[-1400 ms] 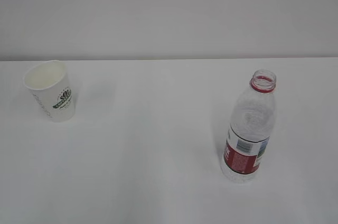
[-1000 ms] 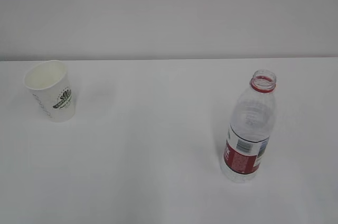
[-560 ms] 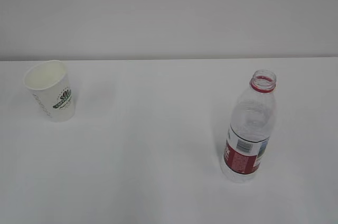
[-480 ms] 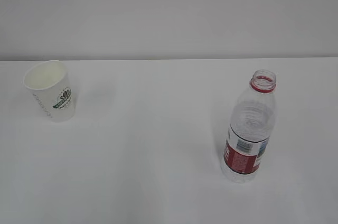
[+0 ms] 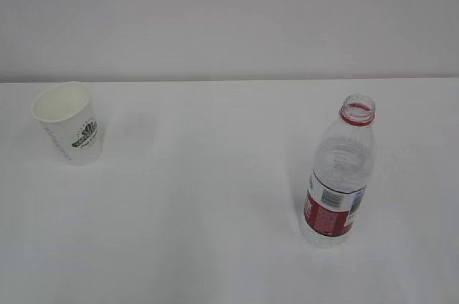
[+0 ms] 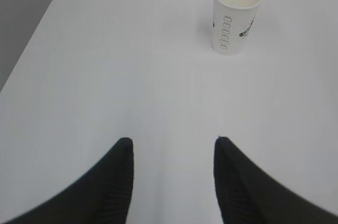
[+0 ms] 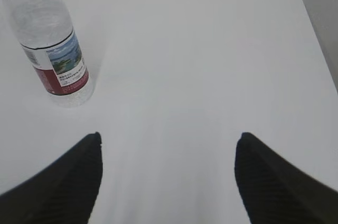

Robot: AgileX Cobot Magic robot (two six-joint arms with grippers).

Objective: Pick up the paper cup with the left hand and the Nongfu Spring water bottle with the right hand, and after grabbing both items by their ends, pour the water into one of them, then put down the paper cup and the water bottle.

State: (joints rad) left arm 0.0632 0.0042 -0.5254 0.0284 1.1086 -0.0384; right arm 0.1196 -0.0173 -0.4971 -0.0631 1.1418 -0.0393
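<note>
White counter (image 5: 215,196) carries both task things, and neither is in a grasp. In the exterior view the paper cup (image 5: 66,122) stands upright at about 9 o'clock, near the left edge, its mouth open and seemingly dry inside. The Nongfu Spring water bottle (image 5: 338,172) stands upright at about 4 o'clock, uncapped, well apart from the cup; how much water it holds is hard to tell through the clear ribbed plastic.

No arm shows in the exterior view. In the left wrist view the left hand's gripper (image 6: 173,176) is released, its two black fingers parted with only bare counter between them, and the cup (image 6: 236,12) sits ahead at about 1 o'clock, well clear of the fingertips. In the right wrist view the right hand's gripper (image 7: 168,174) is spread wider and holds nothing; the bottle (image 7: 48,39) stands at about 10 o'clock, off to the left of the gap and not touching either finger.

By my reading the task is at its very start: nothing is picked up, nothing poured. Left to do are both approaches and grasps, the lift, the pour, and setting both things back down.
</note>
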